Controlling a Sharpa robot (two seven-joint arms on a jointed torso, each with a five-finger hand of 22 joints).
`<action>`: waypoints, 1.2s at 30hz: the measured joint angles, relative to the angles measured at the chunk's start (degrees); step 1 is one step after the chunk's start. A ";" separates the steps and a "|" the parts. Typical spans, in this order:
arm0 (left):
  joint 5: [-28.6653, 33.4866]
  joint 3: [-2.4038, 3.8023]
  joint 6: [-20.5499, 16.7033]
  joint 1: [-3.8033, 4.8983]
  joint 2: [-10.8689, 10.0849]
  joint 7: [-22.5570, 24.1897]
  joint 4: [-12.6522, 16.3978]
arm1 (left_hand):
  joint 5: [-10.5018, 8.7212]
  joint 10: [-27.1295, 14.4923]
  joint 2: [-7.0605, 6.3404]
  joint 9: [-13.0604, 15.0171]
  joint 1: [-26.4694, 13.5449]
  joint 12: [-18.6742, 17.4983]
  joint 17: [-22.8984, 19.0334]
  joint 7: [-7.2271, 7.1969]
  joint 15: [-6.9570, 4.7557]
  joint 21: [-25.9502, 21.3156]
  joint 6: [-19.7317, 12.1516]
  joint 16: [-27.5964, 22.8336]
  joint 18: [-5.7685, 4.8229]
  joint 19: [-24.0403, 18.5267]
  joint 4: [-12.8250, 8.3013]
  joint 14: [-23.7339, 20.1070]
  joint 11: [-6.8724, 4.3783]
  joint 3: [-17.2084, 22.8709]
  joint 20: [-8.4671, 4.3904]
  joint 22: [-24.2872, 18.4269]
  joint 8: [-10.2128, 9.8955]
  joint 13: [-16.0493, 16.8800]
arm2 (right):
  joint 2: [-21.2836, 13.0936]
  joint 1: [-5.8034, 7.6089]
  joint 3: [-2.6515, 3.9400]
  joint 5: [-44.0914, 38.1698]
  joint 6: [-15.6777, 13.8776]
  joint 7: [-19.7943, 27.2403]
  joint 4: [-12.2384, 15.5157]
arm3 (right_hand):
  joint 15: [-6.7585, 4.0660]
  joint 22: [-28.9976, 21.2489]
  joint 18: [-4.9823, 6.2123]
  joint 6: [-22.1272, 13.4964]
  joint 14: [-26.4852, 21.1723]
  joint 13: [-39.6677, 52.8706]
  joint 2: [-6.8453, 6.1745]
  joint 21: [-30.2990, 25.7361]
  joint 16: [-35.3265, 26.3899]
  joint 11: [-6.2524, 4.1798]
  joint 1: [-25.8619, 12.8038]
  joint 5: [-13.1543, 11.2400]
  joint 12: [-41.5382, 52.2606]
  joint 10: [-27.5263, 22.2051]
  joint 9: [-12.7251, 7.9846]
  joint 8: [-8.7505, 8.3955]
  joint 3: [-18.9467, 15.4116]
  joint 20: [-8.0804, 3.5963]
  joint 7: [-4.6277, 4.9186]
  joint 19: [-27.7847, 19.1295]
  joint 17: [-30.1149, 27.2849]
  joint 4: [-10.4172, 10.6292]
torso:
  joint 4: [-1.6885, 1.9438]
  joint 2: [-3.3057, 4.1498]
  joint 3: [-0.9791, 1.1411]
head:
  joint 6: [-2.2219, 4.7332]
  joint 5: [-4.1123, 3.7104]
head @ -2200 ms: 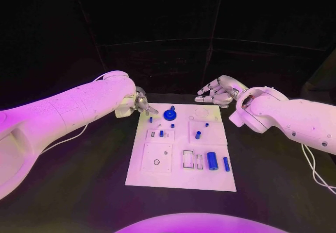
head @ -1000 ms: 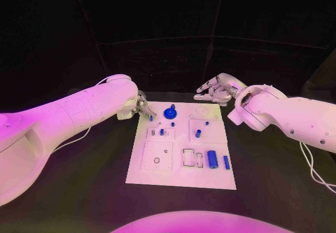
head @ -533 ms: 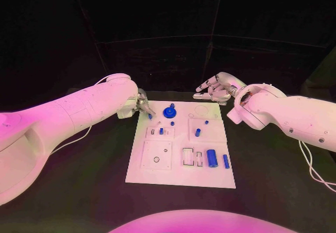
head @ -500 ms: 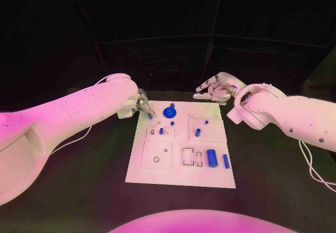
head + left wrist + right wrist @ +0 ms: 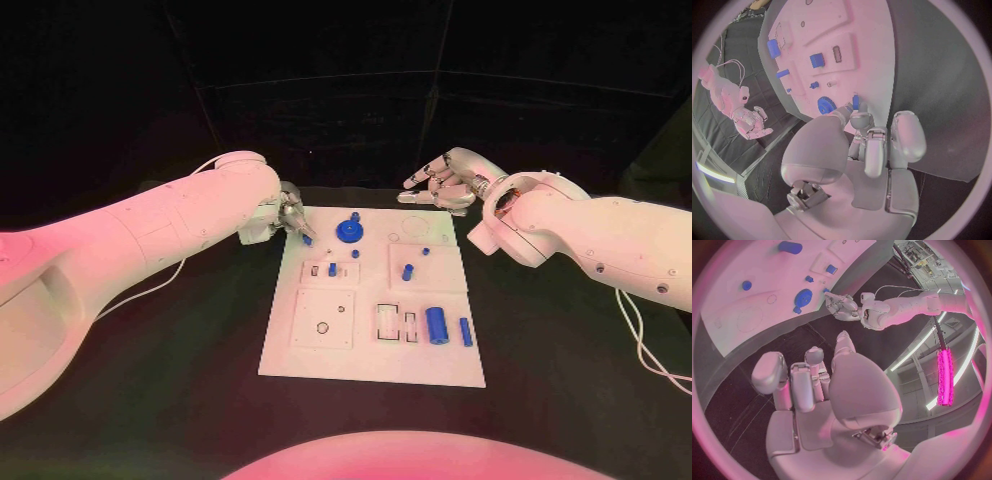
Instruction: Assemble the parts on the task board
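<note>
While no writing is legible | left hand [image 5: 286, 220] pinches small blue peg [image 5: 306, 239] | right hand [image 5: 444, 186] empty, fingers apart

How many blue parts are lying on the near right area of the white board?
2. A thick blue cylinder lies there, and a thinner blue pin lies just right of it, closer to the right edge of the task board. Nothing covers this area, so probably none is hidden.

the left hand [image 5: 283, 218] is half hidden behind its own arm at the task board [image 5: 368, 368] corner; its fingertips [image 5: 856, 119] pinch the small blue peg [image 5: 856, 102]
</note>
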 measured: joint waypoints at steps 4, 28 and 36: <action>0.22 0.00 -0.84 -0.01 -1.54 0.29 2.42 | 0.00 0.52 -1.63 0.49 -2.56 0.00 0.00 0.01 0.00 0.27 0.01 0.00 0.01 0.12 -1.47 0.00 -0.09 4.87 0.12 0.35 0.89 -0.05 | -0.06 0.00 0.00 0.00 0.00 0.00 0.00 | 0.00 0.00 0.00 0.00 0.00 0.00 0.00 0.00 0.00 0.00 0.00 0.00 0.00 0.00 0.00 0.00 0.00 0.00 0.00 0.00 0.00 0.00 | 0.03 -0.03 0.00 | -0.07 0.12; 2.10 -0.23 -15.70 -1.82 -14.37 2.60 23.30 | -0.06 2.16 -3.45 1.62 -4.38 0.23 0.00 0.03 0.00 1.76 0.02 0.00 0.00 1.14 -2.44 0.00 -0.30 8.68 0.08 2.45 1.78 0.90 | -0.89 0.00 0.00 0.00 -0.05 0.10 0.39 | 0.00 0.00 0.00 0.00 0.00 0.04 0.29 0.00 0.00 0.00 0.29 0.22 0.00 0.00 0.04 0.00 0.00 0.00 0.00 0.00 -0.01 0.00 | 0.35 -0.24 -0.01 | -0.05 0.64; 2.22 -0.60 -18.96 -2.68 -16.14 3.02 26.80 | -0.08 2.16 -4.00 1.61 -4.93 0.23 0.00 -0.08 0.00 1.76 0.32 0.00 0.00 1.14 -3.06 0.00 -0.30 9.30 0.08 2.56 2.00 0.74 | -0.92 0.00 0.00 0.00 -0.05 0.10 0.39 | 0.00 0.00 0.00 0.00 0.00 0.04 0.29 0.00 0.00 0.00 0.29 0.22 0.00 0.00 0.04 0.00 0.00 0.00 0.00 0.00 -0.01 0.00 | 0.34 -0.20 -0.01 | -0.15 0.83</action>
